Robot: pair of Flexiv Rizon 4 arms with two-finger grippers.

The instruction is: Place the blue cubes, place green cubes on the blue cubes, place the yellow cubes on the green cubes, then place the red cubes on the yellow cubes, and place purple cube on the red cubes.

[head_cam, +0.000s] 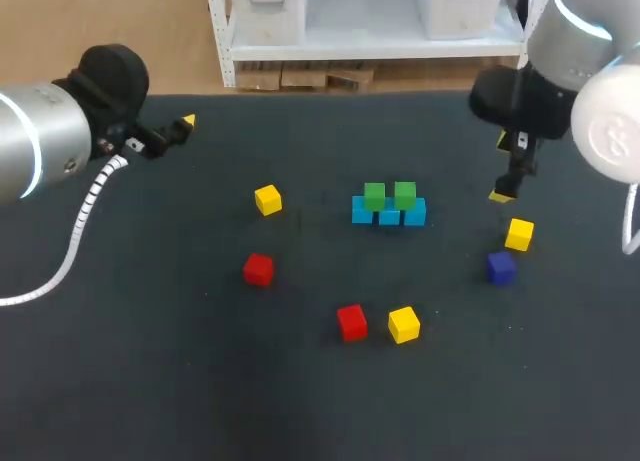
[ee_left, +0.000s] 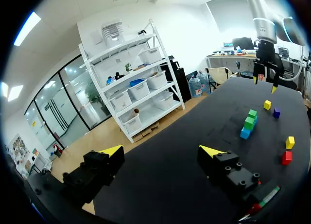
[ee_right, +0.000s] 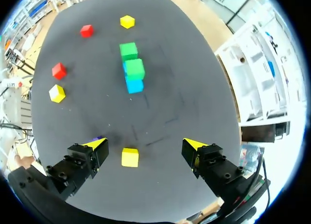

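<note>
- Your left gripper (ee_left: 160, 151) sat at the upper left of the head view, close to the table's (head_cam: 150, 381) far edge, its fingers spread apart and holding nothing.
- A wide stretch of dark tabletop lay between it and the nearest yellow cube (head_cam: 267, 199), left of centre.
- The blue cubes (head_cam: 389, 214) stood slightly apart in a short row at centre, long axis running left to right across the head view.
- Two green cubes (head_cam: 389, 195) sat on that row, side by side along the same axis (square to it, as far as you could see).
- Your right gripper (ee_right: 145, 145) hovered at the upper right, its fingers apart. A second yellow cube (head_cam: 519, 234) lay on the table below and between them, untouched.
- The purple cube (head_cam: 501, 268) lay just beside that yellow cube, toward the lower left.
- Two red cubes (head_cam: 258, 269) (head_cam: 351, 322) and a third yellow cube (head_cam: 404, 324) lay below centre, the last two nearly touching.
</note>
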